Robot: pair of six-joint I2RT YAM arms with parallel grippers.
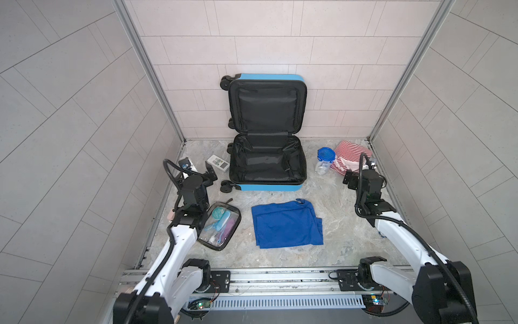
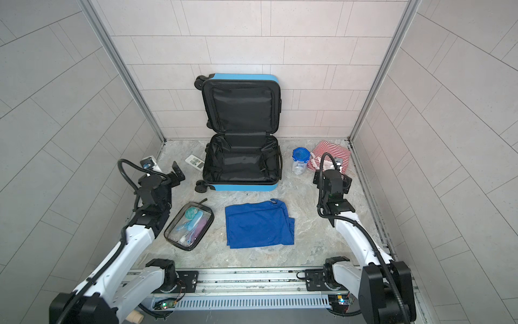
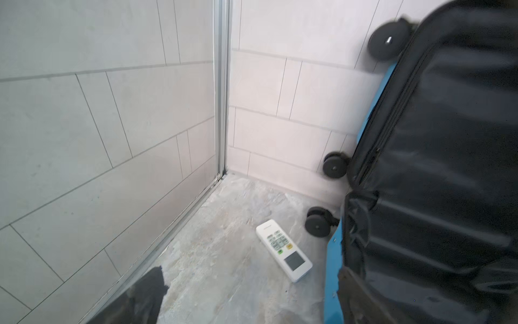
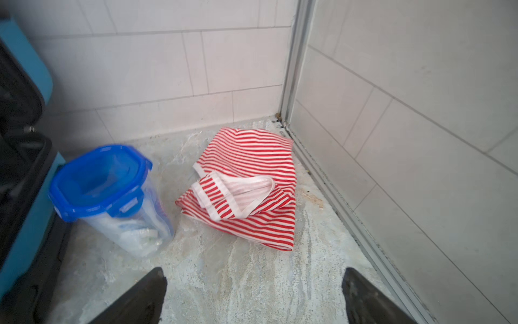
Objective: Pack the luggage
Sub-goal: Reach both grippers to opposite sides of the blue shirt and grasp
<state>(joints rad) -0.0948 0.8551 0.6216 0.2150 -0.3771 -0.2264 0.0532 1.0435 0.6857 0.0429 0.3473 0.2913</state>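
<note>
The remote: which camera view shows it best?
The left wrist view: the remote lies close and whole, with buttons and screen clear. In both top views it is small, beside the luggage. The right wrist view does not show it.

There is one suitcase (image 1: 269,187) with four wheels (image 1: 226,186), one remote (image 1: 218,162), one clear pouch (image 1: 221,224) and one blue-lidded tub (image 1: 326,157). Add one folded blue shirt (image 1: 286,224) and one striped top (image 1: 351,153).

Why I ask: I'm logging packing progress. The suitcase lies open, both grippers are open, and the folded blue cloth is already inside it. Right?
No: both top views show the blue cloth lying outside, in front of the luggage, not inside. The rest holds.
</note>
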